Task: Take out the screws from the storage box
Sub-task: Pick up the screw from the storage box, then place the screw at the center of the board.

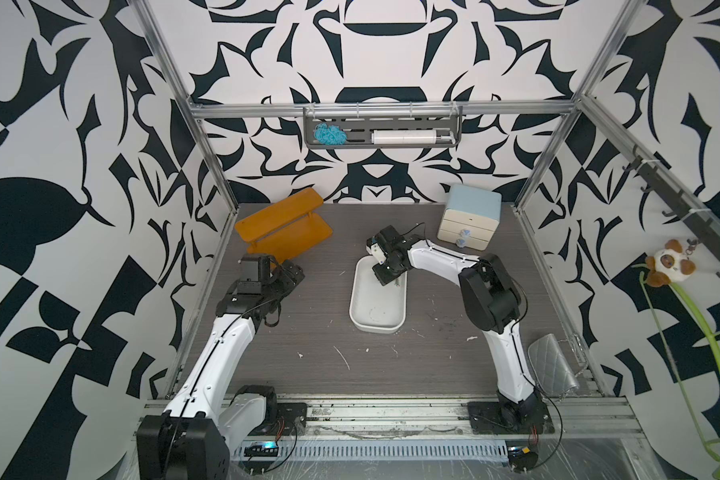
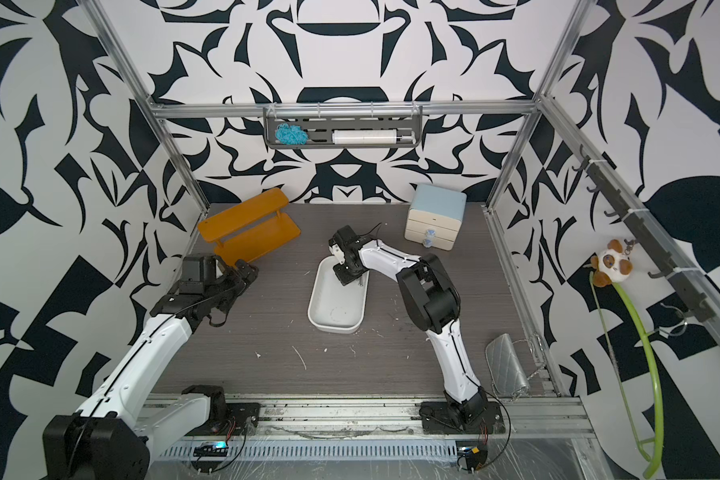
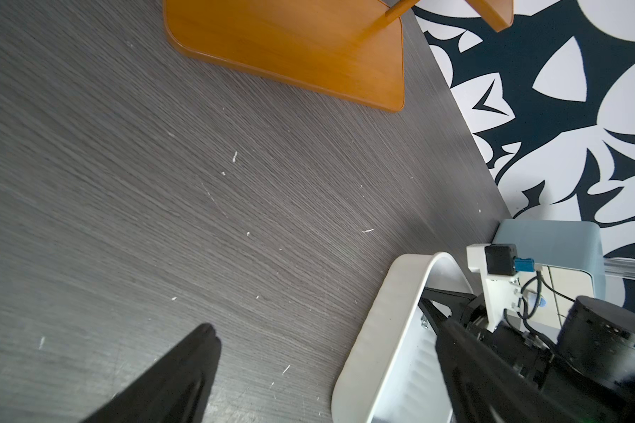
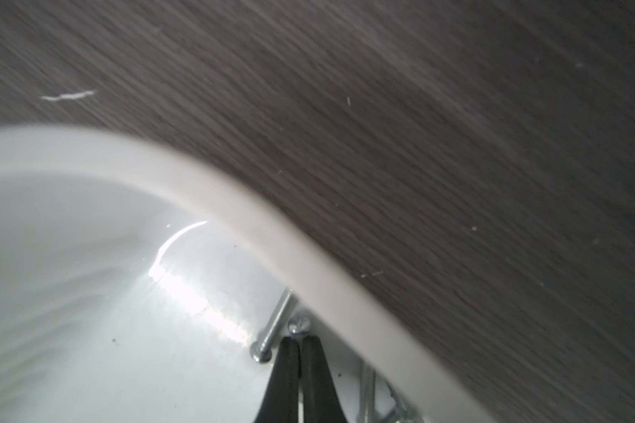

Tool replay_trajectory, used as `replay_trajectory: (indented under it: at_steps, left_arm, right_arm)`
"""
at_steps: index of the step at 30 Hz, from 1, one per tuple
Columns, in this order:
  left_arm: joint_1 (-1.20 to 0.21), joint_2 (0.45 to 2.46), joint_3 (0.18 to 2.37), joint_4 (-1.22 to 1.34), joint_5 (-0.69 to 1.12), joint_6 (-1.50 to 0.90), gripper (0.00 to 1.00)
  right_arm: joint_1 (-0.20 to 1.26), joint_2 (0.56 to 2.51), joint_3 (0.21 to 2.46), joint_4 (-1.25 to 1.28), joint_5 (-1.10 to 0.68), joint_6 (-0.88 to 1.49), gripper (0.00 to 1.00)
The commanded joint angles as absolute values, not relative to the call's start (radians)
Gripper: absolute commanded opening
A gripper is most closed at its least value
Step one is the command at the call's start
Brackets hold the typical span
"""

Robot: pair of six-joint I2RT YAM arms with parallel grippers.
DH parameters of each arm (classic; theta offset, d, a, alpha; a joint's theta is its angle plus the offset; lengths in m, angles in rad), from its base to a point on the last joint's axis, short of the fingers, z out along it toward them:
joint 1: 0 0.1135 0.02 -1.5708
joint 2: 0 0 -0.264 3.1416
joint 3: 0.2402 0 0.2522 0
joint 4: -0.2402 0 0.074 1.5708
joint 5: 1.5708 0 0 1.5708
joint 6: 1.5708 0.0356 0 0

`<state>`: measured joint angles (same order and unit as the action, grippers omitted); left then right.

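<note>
The white storage box (image 1: 374, 309) (image 2: 334, 305) lies mid-table. My right gripper (image 1: 386, 279) (image 2: 348, 277) reaches down into its far right corner. In the right wrist view the right gripper (image 4: 300, 338) is shut on a small silver screw (image 4: 298, 325), whose head pokes out past the fingertips, close to the box rim (image 4: 235, 205). A second screw (image 4: 272, 329) lies beside it and others (image 4: 367, 388) rest along the wall. The screws (image 1: 397, 284) (image 2: 363, 282) show faintly in both top views. My left gripper (image 1: 294, 276) (image 3: 325, 329) is open over bare table, left of the box.
An orange wooden shelf (image 1: 283, 226) stands at the back left, near the left gripper. A blue-topped drawer cabinet (image 1: 470, 220) sits at the back right. A silver quilted purse (image 1: 553, 365) lies at the front right by the frame rail. White scuff flecks mark the table.
</note>
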<state>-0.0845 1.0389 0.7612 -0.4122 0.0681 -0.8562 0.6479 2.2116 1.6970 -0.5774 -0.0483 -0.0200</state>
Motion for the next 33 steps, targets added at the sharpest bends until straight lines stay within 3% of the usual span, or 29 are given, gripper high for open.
replay_trajectory:
  at_steps: [1, 8, 12, 16, 20, 26, 33]
  left_arm:
    - [-0.084, 1.025, 0.792, -0.418, 0.075, -0.841, 0.99]
    - [-0.084, 1.022, 0.79, -0.412, 0.078, -0.841, 0.99]
    - [-0.083, 1.024, 0.788, -0.41, 0.079, -0.841, 0.99]
    - [-0.084, 1.026, 0.789, -0.409, 0.083, -0.841, 0.99]
    - [-0.084, 1.02, 0.787, -0.406, 0.088, -0.841, 0.99]
    - [-0.083, 0.99, 0.772, -0.39, 0.079, -0.834, 0.99]
    - [-0.083, 0.984, 0.742, -0.34, 0.103, -0.83, 0.99]
  right_arm:
    - [0.648, 2.127, 1.671, -0.564, -0.066, -0.016, 0.0]
    - [0.647, 1.872, 1.53, -0.423, -0.085, 0.024, 0.0]
    - [0.634, 1.747, 1.444, -0.38, 0.033, 0.044, 0.0]
    - [0.491, 1.673, 1.351, -0.373, 0.13, 0.147, 0.0]
    - [0.325, 1.614, 1.201, -0.297, 0.116, 0.238, 0.0]
    - [0.269, 1.669, 1.108, -0.283, 0.218, 0.236, 0.0]
    - [0.215, 1.769, 1.089, -0.256, 0.192, 0.246, 0.0]
